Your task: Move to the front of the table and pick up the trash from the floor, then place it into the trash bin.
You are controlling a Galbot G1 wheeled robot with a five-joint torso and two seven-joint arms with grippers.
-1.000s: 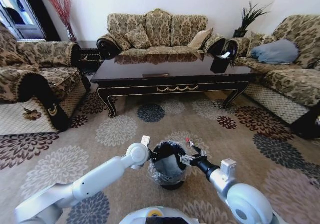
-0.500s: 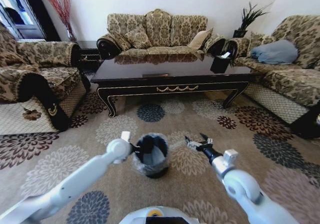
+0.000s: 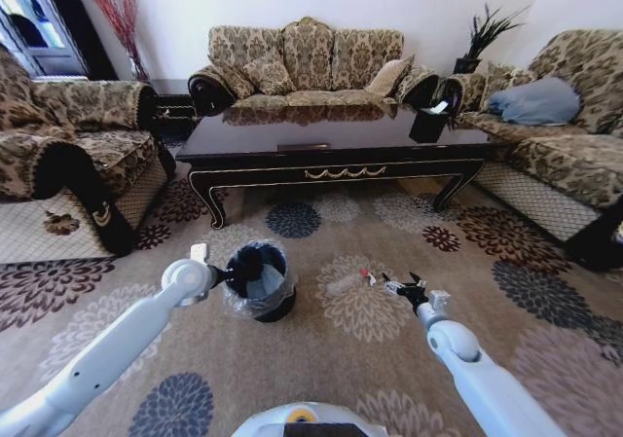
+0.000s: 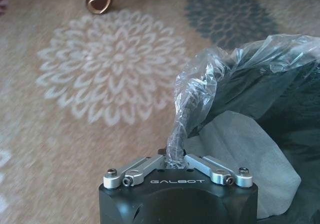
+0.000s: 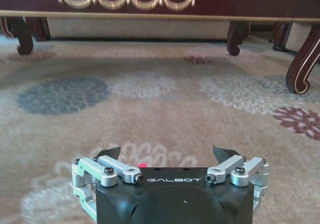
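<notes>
The carpeted floor [image 3: 321,345] spreads before the table [image 3: 331,140], whose gold-trimmed front rail faces the robot. On the carpet, left of centre and well short of the table, is the bin [image 3: 261,279], black with a clear liner; the left gripper [image 3: 216,273] is pinched tight on a twist of that liner at the rim nearest the left arm, and the left wrist view shows the plastic drawn up between its closed fingers, with crumpled white paper [image 4: 240,154] already inside. To the right of the bin, apart from it, the bottle [image 3: 348,282] lies flat on a cream flower, its long axis running roughly left to right, red cap toward the right arm. The right gripper [image 3: 401,287] is still well above the floor, short of that cap, its fingers spread wide and empty. So the bottle lies below and to the left of the right claw, cap end nearest, and that arm is plainly the nearer one; a grasp would likely need to cross the bottle's length.
</notes>
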